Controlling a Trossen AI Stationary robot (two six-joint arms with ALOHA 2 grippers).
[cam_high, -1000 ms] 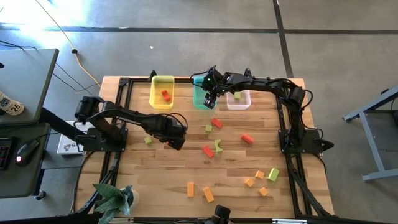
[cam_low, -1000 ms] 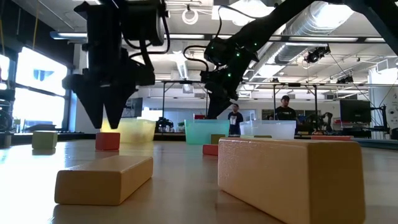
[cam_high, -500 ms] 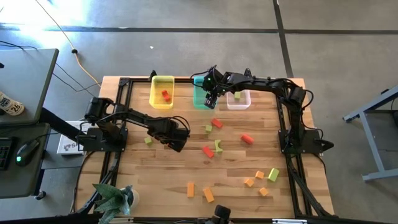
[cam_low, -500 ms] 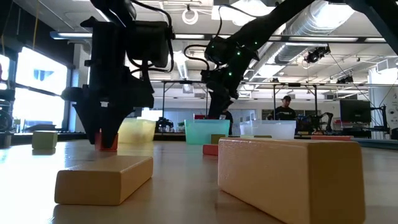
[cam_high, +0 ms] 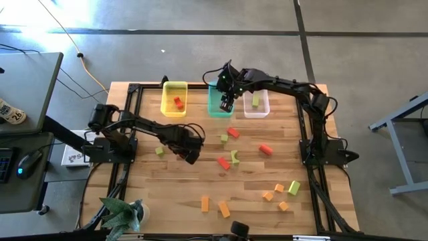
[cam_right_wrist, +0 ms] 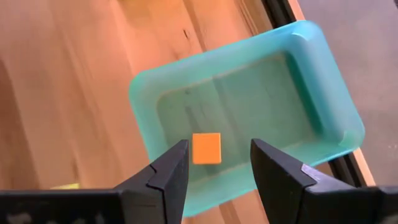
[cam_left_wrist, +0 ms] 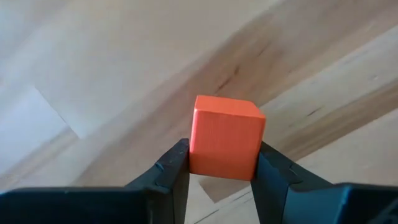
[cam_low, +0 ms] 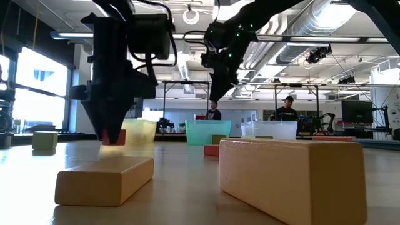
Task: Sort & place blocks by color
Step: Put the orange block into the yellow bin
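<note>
Low view tells me what changed: my left gripper [cam_low: 113, 134] has lifted its red cube [cam_low: 114, 135] clear of the table [cam_low: 187, 187], where half a second ago it sat on the wood. Its fingers [cam_left_wrist: 171, 171] pinch the cube on both sides. My right gripper [cam_high: 226, 104] has drawn back over the teal bin [cam_right_wrist: 323, 93], jaws spread, with an orange cube [cam_right_wrist: 206, 148] lying in that bin. Remaining blocks [cam_high: 277, 191] lie scattered on the table.
</note>
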